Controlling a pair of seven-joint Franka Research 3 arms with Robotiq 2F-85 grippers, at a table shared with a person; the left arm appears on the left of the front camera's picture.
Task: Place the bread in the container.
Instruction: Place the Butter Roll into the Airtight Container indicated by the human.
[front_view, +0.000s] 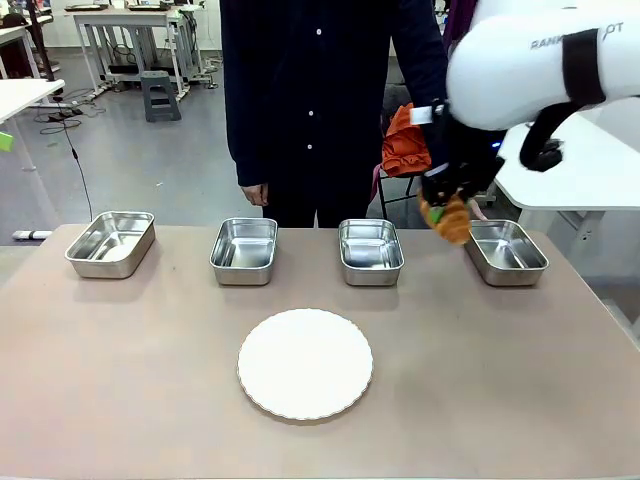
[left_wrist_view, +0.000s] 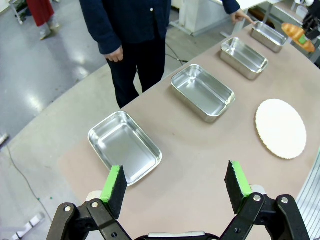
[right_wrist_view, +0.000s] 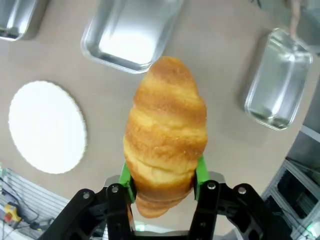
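Bread (right_wrist_view: 166, 145), golden-brown and ridged, is clamped between the green pads (right_wrist_view: 201, 170) of the right gripper (right_wrist_view: 162, 176), whose jaws are closed on its lower end. In the front view the bread (front_view: 451, 217) hangs in the air above the bench (front_view: 500, 380), between the two rightmost steel trays and just beside the far-right container (front_view: 507, 252). Four such trays sit in a row along the far edge, with a round white plate (front_view: 305, 362) nearer the robot. The left gripper (left_wrist_view: 176, 187) hovers over the bench with its jaws wide apart, holding nothing. A person (front_view: 310, 90) in dark clothing stands behind the trays.
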